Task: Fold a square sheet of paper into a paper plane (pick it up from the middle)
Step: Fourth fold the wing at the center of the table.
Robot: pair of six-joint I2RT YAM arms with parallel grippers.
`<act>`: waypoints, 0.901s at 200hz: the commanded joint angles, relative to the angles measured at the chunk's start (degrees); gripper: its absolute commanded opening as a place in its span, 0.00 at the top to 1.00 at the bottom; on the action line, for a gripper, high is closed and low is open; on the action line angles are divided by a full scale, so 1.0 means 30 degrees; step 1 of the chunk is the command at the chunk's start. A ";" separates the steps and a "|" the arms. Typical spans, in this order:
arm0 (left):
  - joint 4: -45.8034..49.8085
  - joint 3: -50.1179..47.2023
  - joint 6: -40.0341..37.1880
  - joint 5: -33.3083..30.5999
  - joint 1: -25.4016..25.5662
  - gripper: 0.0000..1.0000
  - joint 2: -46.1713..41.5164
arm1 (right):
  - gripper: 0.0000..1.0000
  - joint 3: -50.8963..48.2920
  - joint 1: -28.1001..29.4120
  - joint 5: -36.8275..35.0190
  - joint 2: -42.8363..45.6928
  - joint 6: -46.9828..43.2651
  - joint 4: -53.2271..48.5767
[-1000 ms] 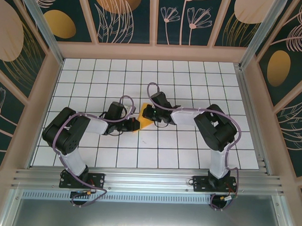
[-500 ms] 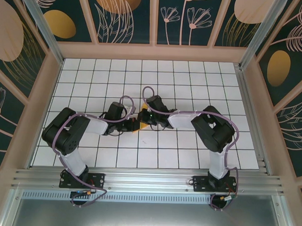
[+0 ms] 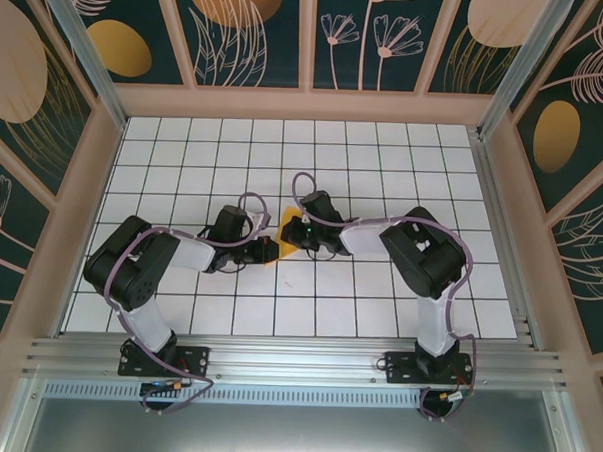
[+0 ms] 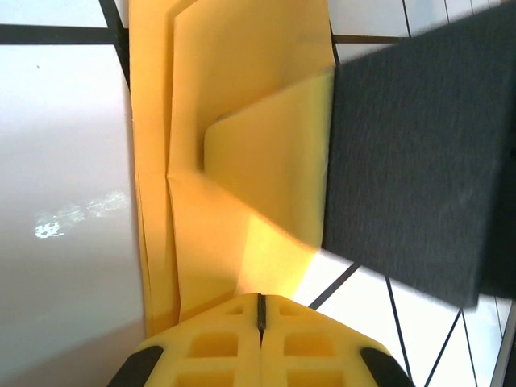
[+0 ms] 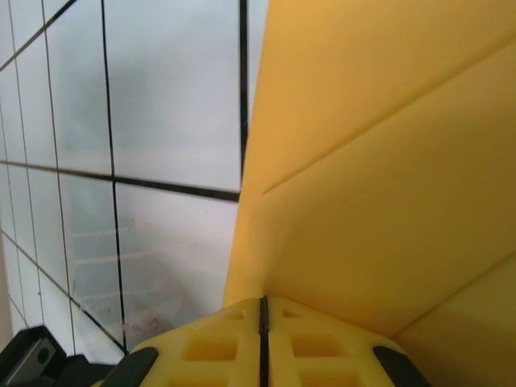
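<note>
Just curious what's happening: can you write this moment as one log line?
left gripper: shut, tips at folded paper | right gripper: slightly open at folded paper's flap | fold: unfinished | place: middle of table

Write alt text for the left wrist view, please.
A folded orange-yellow paper sheet, creased lengthwise, lies on the white tiled table; the left tool, yellow tips shut, meets its near edge. A dark grey block covers its right side.

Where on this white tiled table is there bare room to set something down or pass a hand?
Free on the white tiled table: the far rows along the back wall, the strip right of the right arm, the near middle tiles by the metal rail. Crowded: the centre, where left gripper and right gripper meet at the folded orange-yellow paper sheet.
</note>
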State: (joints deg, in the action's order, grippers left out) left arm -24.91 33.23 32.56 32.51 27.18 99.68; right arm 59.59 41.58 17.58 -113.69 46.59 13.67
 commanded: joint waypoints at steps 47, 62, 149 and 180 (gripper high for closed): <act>0.3770 -0.1351 -0.0115 -0.1903 -0.0066 1.00 0.0863 | 0.88 0.2166 -0.2358 -0.0769 -0.1640 -0.1074 -0.2395; 0.3762 -0.1353 -0.0100 -0.1917 -0.0066 1.00 0.0852 | 0.88 0.2566 -0.2867 -0.1143 -0.1959 -0.1014 -0.2989; 0.3745 -0.1355 -0.0073 -0.1993 -0.0066 1.00 0.0841 | 0.86 0.3563 -0.5143 -0.0194 -0.2106 -0.2401 -0.3416; 0.3725 -0.1410 -0.0041 -0.1990 -0.0066 1.00 0.0742 | 0.85 0.3564 -0.4556 -0.0194 -0.0881 -0.3037 -0.3433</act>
State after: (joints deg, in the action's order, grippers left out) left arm -25.91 32.71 32.58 32.36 27.18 99.59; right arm 69.32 26.50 19.53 -118.67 40.75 6.11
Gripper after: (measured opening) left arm 0.050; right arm 0.150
